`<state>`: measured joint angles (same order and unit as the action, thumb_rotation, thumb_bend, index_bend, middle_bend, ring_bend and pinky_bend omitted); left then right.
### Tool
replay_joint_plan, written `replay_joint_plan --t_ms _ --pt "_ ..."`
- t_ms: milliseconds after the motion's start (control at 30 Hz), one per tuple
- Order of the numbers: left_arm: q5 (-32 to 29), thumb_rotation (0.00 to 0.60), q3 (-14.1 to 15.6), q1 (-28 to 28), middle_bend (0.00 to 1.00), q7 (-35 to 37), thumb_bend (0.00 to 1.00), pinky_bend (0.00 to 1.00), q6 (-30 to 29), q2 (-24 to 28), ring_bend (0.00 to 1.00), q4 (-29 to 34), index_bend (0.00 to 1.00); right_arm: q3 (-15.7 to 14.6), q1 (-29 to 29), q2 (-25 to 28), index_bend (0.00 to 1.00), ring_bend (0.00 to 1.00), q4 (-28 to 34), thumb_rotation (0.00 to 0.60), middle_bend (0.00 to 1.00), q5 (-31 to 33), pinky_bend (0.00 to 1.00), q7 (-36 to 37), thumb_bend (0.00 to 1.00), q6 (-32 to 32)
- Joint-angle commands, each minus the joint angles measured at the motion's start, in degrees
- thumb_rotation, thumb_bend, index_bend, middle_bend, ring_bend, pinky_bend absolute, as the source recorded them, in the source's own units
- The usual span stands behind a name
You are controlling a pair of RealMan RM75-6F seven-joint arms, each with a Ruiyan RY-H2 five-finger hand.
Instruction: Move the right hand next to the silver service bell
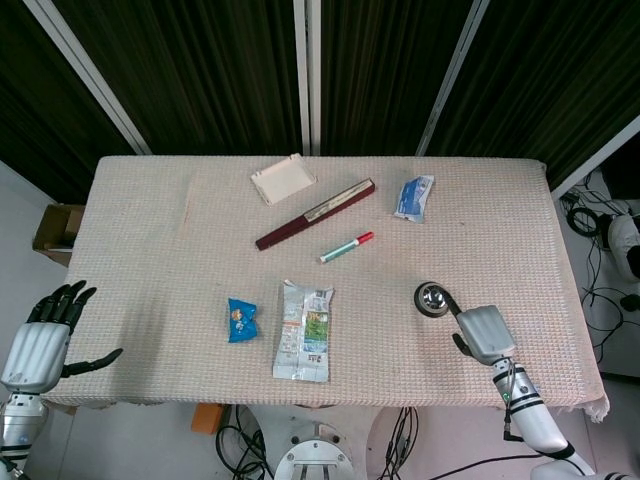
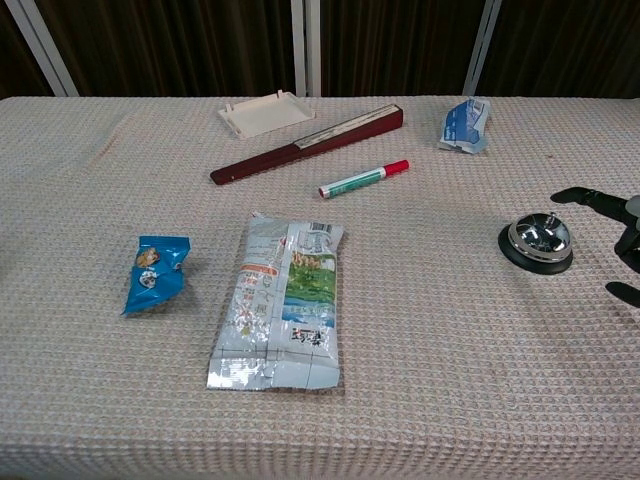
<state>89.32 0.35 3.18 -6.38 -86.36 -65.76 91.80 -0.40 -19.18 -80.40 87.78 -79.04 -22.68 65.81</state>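
a: where's the silver service bell [image 1: 432, 298]?
b: on the table [image 1: 150, 230], toward four o'clock from the red-capped marker [image 1: 346, 247].
a: and the right hand [image 1: 482, 333]?
b: just beside the bell at its five o'clock, fingers apart, holding nothing.
a: the left hand [image 1: 42, 340]?
b: off the table's eight o'clock corner, fingers spread, empty.

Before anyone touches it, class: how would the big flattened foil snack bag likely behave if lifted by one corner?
The snack bag lies flat and creased, so it is probably nearly empty, light and floppy. Its shiny film may be slippery, and it would likely droop rather than hold its shape.
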Motion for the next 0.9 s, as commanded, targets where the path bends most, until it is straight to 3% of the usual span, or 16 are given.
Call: replay_joint_plan --t_ms 33,200,533,900 --pt "-0.08 0.167 -0.01 0.02 0.08 0.0 0.01 0.18 0.09 -0.05 0.07 -0.05 0.11 -0.04 -0.57 -0.57 0.0 0.86 -1.05 0.6 0.8 1.29 0.85 -0.14 0.27 -1.98" --pt "-0.15 0.164 -0.09 0.05 0.08 0.04 0.01 0.18 0.07 -0.03 0.07 -0.13 0.11 -0.12 -0.72 -0.69 0.0 0.86 -1.65 0.6 0.8 2.19 0.85 -0.54 0.28 -2.92" --pt "0.21 0.165 -0.02 0.18 0.08 -0.31 0.01 0.18 0.04 -0.13 0.07 0.14 0.11 0.61 0.15 1.07 0.0 0.86 0.9 0.6 0.8 -1.46 0.85 2.44 0.28 1.67" --pt "-0.13 0.167 0.01 0.03 0.08 -0.6 0.01 0.18 0.06 0.07 0.07 0.3 0.11 -0.19 -0.4 -1.06 0.0 0.86 -1.98 0.6 0.8 3.01 0.85 -0.96 0.28 -3.18"
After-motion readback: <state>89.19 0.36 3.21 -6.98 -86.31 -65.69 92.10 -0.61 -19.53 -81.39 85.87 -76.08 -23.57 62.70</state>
